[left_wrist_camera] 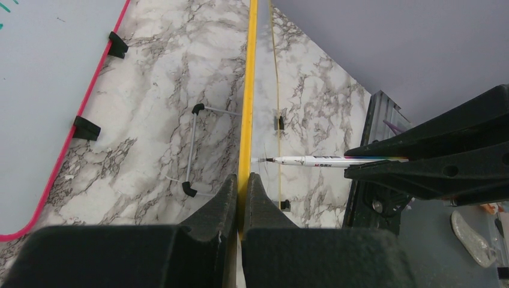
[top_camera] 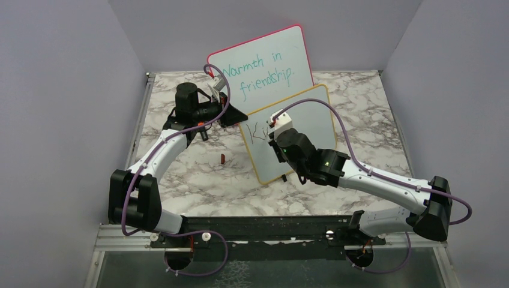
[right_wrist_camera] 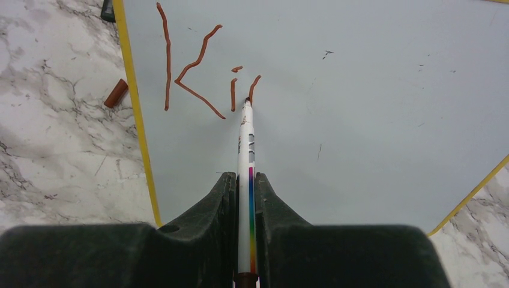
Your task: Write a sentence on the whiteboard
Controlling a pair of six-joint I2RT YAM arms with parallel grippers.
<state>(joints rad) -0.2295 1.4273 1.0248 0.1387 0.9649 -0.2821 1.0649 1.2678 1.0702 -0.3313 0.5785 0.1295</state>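
The whiteboard, yellow-framed, stands upright in the middle of the marble table. My left gripper is shut on its left edge, one finger on each face. My right gripper is shut on a white marker with a rainbow stripe. The marker's tip touches the board's face. The sentence reads "Ki" in reddish-brown, plus a short stroke that ends at the tip. From the left wrist view, the marker meets the board side-on.
A pink-red-framed board with teal writing leans behind the whiteboard. The marker's brown cap lies on the table left of the whiteboard. A wire stand props the board from behind. Grey walls close three sides.
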